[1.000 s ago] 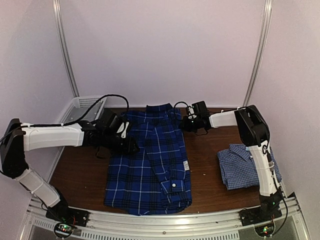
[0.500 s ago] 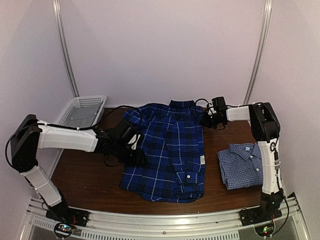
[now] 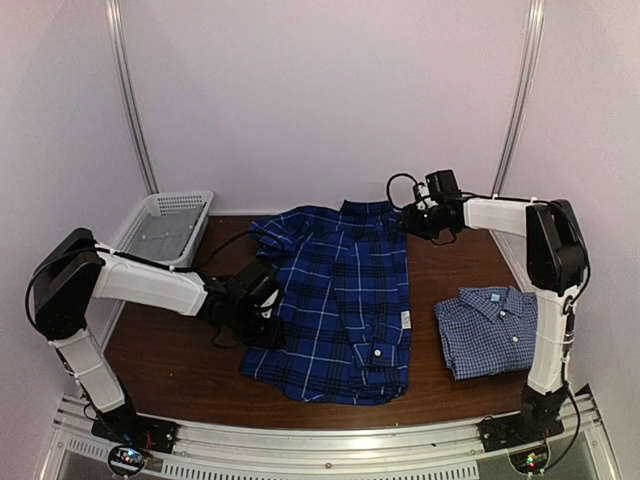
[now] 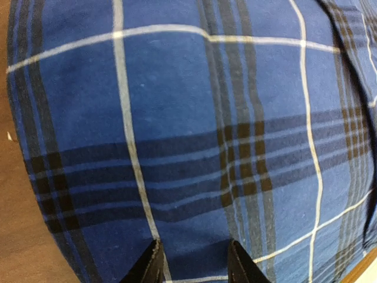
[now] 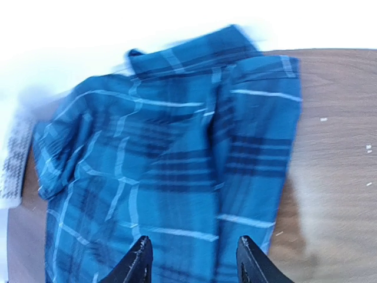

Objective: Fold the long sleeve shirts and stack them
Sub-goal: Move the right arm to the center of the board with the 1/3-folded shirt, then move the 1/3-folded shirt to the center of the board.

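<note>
Plaid shirt [image 3: 340, 290] spread out — right jaws parted.

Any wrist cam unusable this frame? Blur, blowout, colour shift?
Right wrist: upper part blown out to white, plaid shirt smeared by motion blur and tinted teal, only the hand tips sharp. Left wrist: crisp, even light, weave and white lines readable, no glare. Top external: dim and slightly soft, no blowout; small-check shirt legible.

Left wrist view cut the plaid shirt [image 4: 194, 147] up top; right arm [image 3: 548, 340] covered the checked shirt [image 3: 485, 330] along its right edge.
</note>
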`<state>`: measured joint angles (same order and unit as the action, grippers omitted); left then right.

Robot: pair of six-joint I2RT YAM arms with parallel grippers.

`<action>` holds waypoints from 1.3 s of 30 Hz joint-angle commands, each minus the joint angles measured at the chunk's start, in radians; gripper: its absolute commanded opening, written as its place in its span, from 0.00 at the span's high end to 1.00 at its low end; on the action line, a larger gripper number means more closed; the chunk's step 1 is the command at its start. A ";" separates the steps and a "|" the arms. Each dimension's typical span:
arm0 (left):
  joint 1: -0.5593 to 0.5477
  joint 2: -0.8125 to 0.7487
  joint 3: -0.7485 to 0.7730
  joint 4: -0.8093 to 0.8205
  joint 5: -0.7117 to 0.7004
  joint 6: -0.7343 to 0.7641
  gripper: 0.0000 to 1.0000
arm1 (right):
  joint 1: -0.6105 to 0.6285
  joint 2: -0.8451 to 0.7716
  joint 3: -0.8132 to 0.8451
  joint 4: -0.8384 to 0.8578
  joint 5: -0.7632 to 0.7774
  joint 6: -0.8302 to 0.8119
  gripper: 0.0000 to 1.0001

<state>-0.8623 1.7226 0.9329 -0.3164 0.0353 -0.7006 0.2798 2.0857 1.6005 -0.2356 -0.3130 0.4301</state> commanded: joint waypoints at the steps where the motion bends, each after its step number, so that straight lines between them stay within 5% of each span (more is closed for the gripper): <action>1: -0.056 0.006 -0.031 -0.026 -0.020 -0.030 0.62 | 0.098 -0.095 -0.098 0.041 -0.006 0.003 0.49; 17: -0.253 -0.140 -0.229 -0.151 -0.061 -0.294 0.61 | 0.394 -0.311 -0.599 0.283 -0.028 0.126 0.47; 24: -0.248 -0.217 -0.099 -0.289 -0.179 -0.275 0.56 | 0.413 -0.336 -0.656 0.297 -0.040 0.151 0.46; 30: -0.154 -0.209 0.100 -0.354 -0.292 -0.178 0.51 | 0.413 -0.413 -0.574 0.193 -0.014 0.108 0.43; 39: 0.165 -0.111 0.294 -0.245 -0.271 0.024 0.50 | 0.413 -0.536 -0.531 0.104 0.028 0.087 0.40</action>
<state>-0.8036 1.5551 1.1526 -0.6186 -0.2249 -0.7910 0.6952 1.6020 1.0561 -0.0727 -0.3275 0.5339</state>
